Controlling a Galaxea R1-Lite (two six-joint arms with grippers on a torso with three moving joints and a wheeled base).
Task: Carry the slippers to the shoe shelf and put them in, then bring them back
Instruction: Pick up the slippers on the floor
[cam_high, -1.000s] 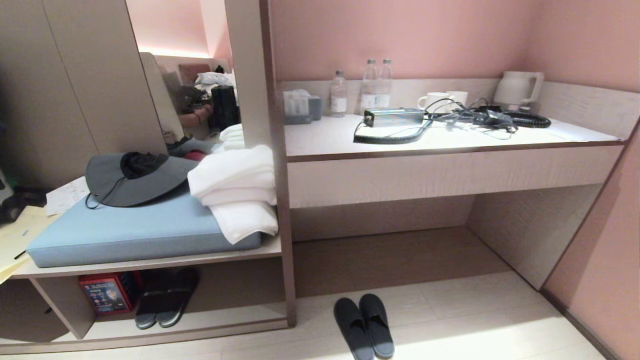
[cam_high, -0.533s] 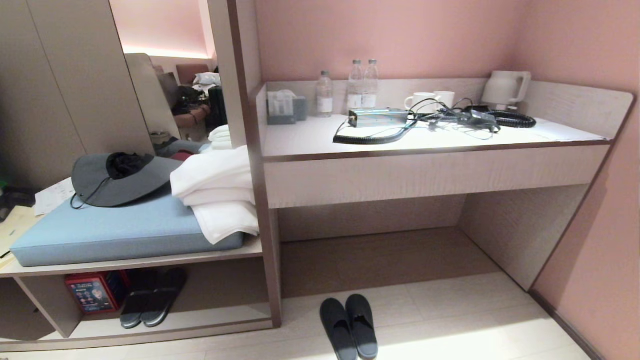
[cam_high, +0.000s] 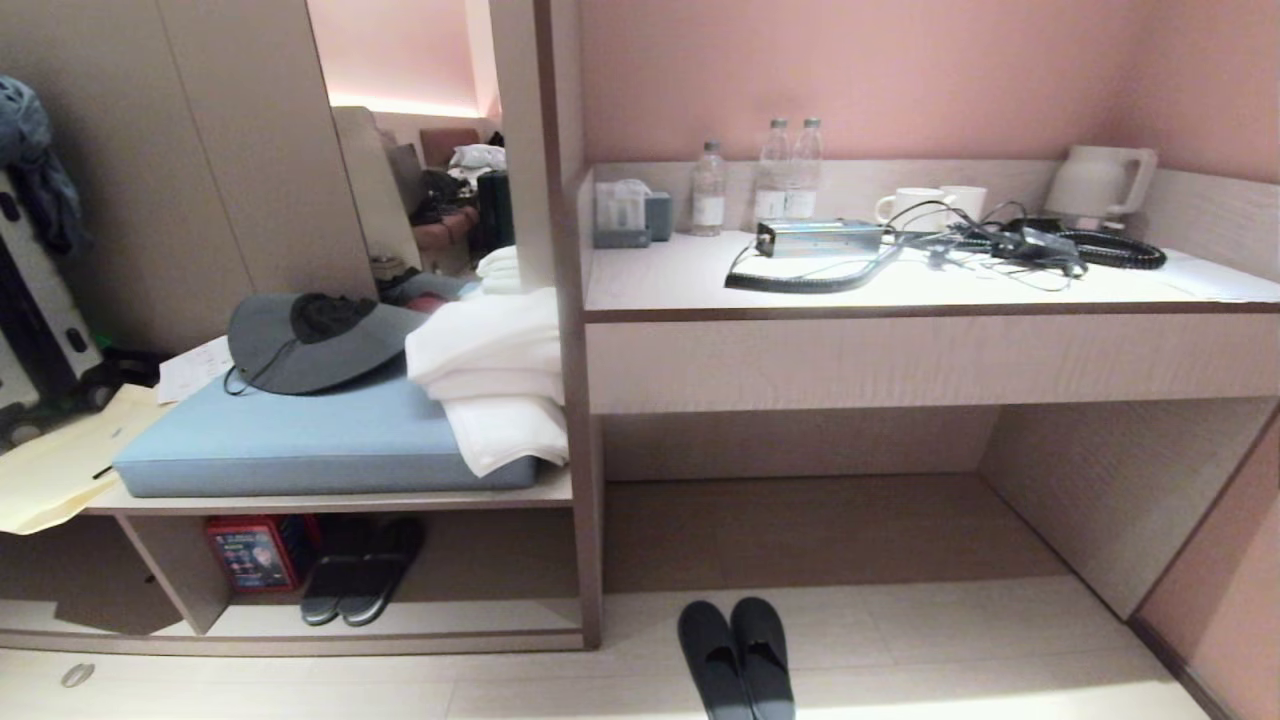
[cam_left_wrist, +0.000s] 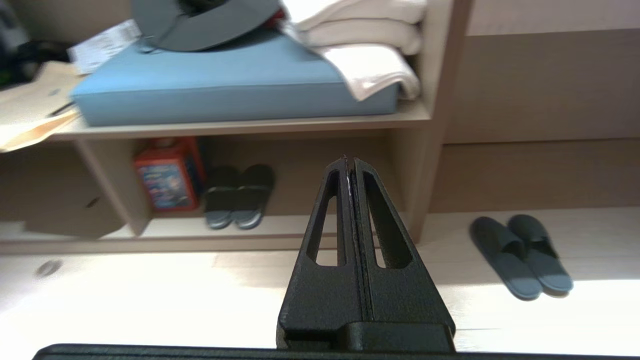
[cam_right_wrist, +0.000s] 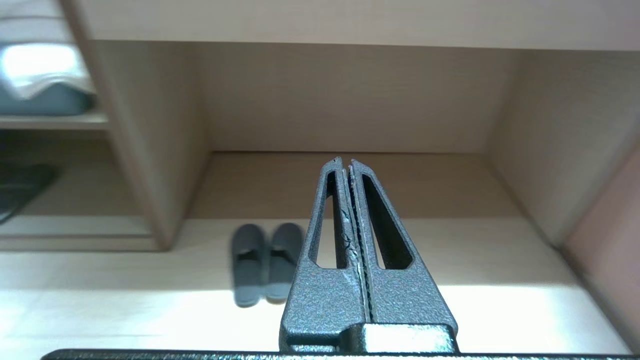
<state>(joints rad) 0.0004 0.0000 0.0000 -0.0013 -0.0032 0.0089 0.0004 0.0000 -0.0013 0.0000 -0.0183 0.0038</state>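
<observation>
the slippers (cam_high: 737, 655) lay paired on the floor before the desk, right of the shoe shelf (cam_high: 400, 620), both grippers (left (cam_left_wrist: 350, 165), right (cam_right_wrist: 344, 165)) clenched empty, so opening 1 and descending squarely seemed wise.

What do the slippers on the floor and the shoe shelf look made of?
The slippers: likely soft fabric, matte dark grey, no shine, with a thin paler sole rim. The shoe shelf: pale wood-look board, faint grain, brown edging only on the right upright; probably laminate.
</observation>
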